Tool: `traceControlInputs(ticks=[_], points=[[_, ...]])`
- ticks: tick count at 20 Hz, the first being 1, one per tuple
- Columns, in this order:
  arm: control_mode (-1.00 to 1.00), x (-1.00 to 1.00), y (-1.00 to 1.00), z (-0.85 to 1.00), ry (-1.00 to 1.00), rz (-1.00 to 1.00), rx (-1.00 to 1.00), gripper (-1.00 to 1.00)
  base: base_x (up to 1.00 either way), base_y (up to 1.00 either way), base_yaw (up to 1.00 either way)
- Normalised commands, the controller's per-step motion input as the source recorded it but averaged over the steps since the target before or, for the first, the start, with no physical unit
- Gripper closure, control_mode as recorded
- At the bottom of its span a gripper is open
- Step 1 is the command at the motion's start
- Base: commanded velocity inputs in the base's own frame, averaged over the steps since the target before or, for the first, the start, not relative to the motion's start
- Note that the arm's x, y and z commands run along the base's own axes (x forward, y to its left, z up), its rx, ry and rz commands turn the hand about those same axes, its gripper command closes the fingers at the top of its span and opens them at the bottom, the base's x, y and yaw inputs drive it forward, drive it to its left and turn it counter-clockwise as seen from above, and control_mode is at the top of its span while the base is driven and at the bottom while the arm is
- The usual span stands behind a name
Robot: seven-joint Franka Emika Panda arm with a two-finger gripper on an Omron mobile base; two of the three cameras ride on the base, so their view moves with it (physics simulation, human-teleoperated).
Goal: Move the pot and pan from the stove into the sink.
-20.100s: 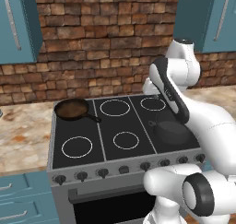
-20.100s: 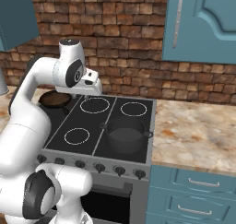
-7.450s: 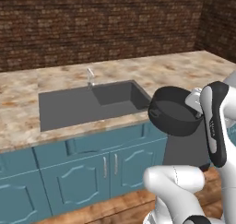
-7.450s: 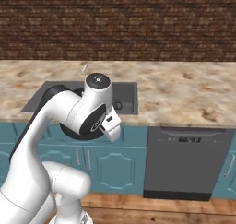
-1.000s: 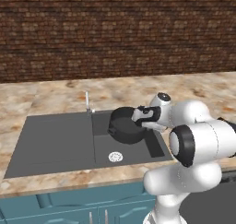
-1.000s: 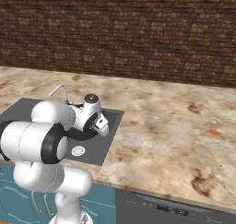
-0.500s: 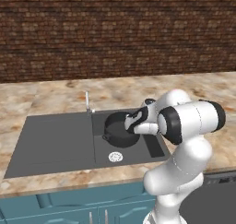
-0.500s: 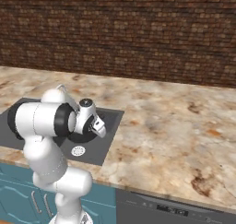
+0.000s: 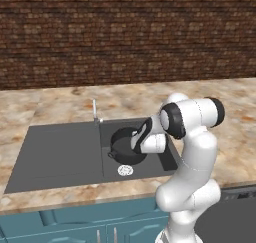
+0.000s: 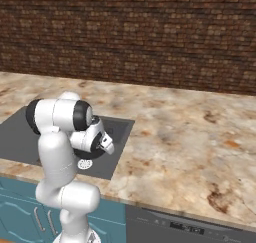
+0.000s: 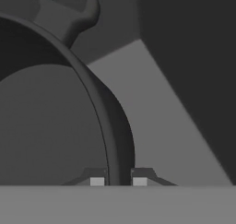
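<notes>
We have hand (image 11: pixel 118 179) clamped on pot (image 9: pixel 125 146) rim, pot low in sink (image 9: pixel 60 152) basin above drain (image 9: pixel 125 170). We judge pot heavy, rigid, slick; thin wall pinch risks tipping, side handle (image 11: pixel 69 6) looks safer.

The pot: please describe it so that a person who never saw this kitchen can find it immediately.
Look at the marbled counter under the brick wall and find the dark grey sink with its thin faucet. The pot is in the sunken basin, on the side away from the flat drainboard, above the round silver drain. It is round, deep and nearly black, and the robot's claw pinches its rim.
</notes>
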Motion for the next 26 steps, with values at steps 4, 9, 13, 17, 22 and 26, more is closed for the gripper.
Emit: traceControlInputs(ticks=[4,9,13,17,22,26], points=[[-1.0,0.18,0.0,-0.41,-0.08,0.0,0.0,1.0,0.0,0.0,0.0],[-1.0,0.17,0.0,-0.34,-0.07,0.0,0.0,1.0,0.0,0.0,0.0],[-1.0,0.02,0.0,-0.08,-0.03,0.0,0.0,-1.0,0.0,0.0,0.0],[-1.0,0.0,0.0,0.02,0.0,0.0,0.0,-1.0,0.0,0.0,0.0],[-1.0,0.0,-0.04,0.39,0.0,0.0,0.06,-1.0,0.0,0.0,0.0],[-1.0,-0.04,-0.05,0.74,0.0,0.0,0.1,-1.0,0.0,0.0,0.0]])
